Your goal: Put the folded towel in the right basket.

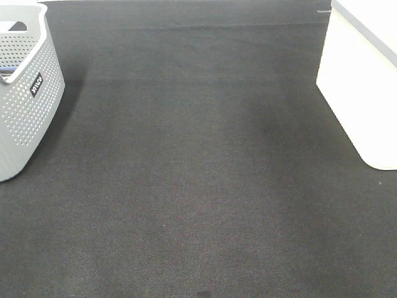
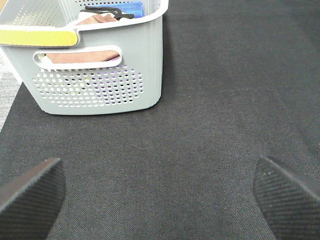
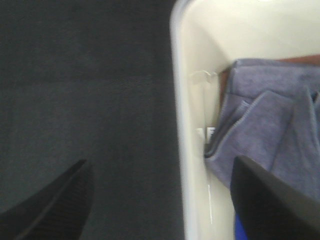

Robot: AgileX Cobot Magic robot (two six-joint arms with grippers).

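Writing: a black tag (image 1: 36, 84) on the side of the left basket (image 1: 25, 118) carries white letters, turned sideways; I cannot read them with certainty. I see no other writing.
Left basket: grey, perforated, standing on the dark surface (image 1: 198, 186) at the left edge of the high view. My left wrist camera shows a yellow strip (image 2: 37, 36) on its rim and, inside, a pinkish-brown cloth (image 2: 82, 56), a blue item (image 2: 131, 8) and a black item (image 2: 107, 11).
Right basket (image 1: 360, 81): white, smooth-walled, at the right edge of the high view.
Folded towel (image 3: 270, 135): blue-violet, lying inside the right basket close against its near wall, with something brown behind it.
Towel and right end effector (image 3: 161, 165): the basket wall runs between my two fingers. One finger hangs over the surface outside, the other finger (image 3: 265, 200) over the inside of the basket and over the towel's near edge. I cannot tell whether that finger touches the cloth.
Right end effector state: fingers wide apart, gripping nothing.
Left end effector (image 2: 159, 165): fingers wide apart, holding nothing, over bare surface near the left basket and apart from it.
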